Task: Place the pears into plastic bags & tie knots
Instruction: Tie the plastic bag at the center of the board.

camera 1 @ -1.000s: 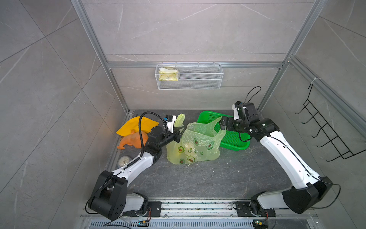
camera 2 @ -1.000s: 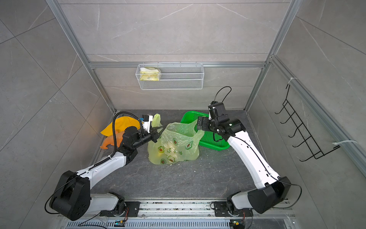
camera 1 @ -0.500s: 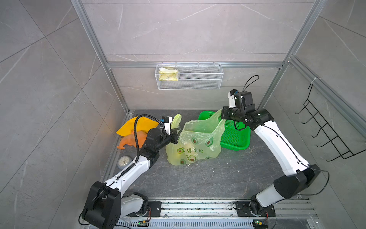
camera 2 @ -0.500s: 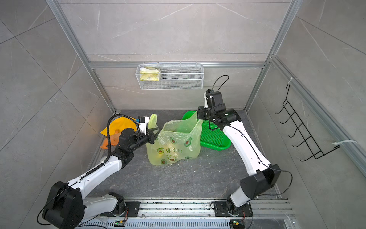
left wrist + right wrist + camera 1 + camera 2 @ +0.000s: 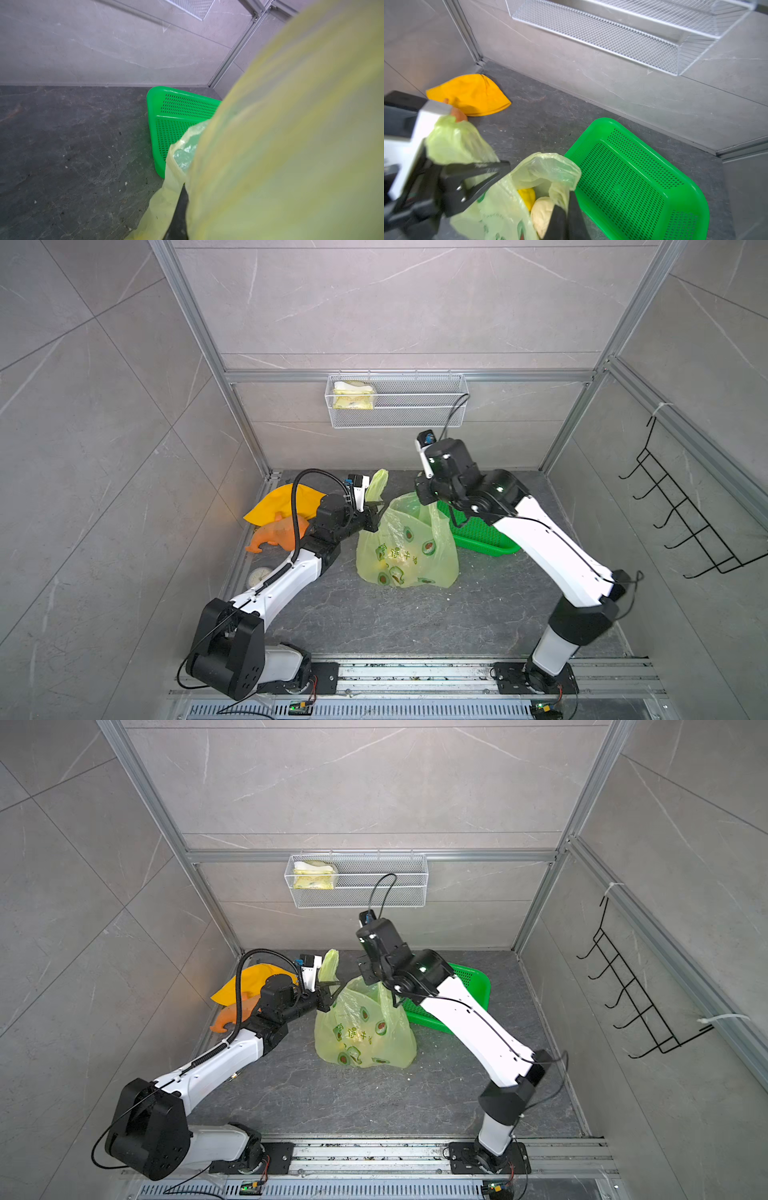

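The yellow-green plastic bag stands upright mid-table, stretched between both arms. My left gripper is shut on its left handle strap, whose loop end sticks up past the fingers. In the left wrist view, bag film fills most of the frame beside one dark finger. My right gripper is shut on the bag's right rim. Through the open mouth I see a yellow pear and a cream pear inside. No knots show.
A green perforated basket lies right of the bag, under my right arm. A yellow-orange cloth and an orange toy lie at the left wall. A wire basket hangs on the back wall and a black hook rack on the right wall.
My right gripper has shut on the bag's right rim and risen with it toward the left. The bag now stands taller and narrower. My left arm has held its handle in place.
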`<action>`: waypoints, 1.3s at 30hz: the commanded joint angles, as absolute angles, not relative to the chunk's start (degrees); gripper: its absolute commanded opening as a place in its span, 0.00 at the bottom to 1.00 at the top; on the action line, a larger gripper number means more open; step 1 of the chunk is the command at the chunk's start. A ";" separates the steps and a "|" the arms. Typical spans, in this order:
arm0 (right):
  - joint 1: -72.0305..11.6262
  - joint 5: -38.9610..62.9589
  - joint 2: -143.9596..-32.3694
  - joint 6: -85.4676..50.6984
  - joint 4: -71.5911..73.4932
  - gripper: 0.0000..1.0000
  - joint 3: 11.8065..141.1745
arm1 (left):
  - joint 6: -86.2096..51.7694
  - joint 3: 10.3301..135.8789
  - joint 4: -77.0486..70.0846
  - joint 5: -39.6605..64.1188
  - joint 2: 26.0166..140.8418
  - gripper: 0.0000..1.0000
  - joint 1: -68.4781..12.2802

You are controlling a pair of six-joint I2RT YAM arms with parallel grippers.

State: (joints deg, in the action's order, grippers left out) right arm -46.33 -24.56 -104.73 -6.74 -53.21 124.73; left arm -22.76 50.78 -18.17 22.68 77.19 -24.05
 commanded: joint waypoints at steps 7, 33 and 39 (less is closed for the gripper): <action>-43.03 -13.18 -105.24 -3.49 -54.52 0.74 128.51 | -25.83 50.56 -18.81 20.93 74.19 0.00 -23.81; -17.76 25.45 -65.50 -20.10 5.26 1.00 50.41 | -20.92 50.36 -17.20 23.97 72.54 0.00 -22.48; -16.98 33.39 -76.56 -20.74 10.90 1.00 56.51 | -21.18 50.72 -17.98 26.87 73.57 0.00 -22.33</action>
State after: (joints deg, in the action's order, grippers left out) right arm -17.34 27.16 -73.32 -19.42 3.92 52.93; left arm -22.31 49.78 -15.22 23.57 73.84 -22.72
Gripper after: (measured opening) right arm 0.995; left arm 0.054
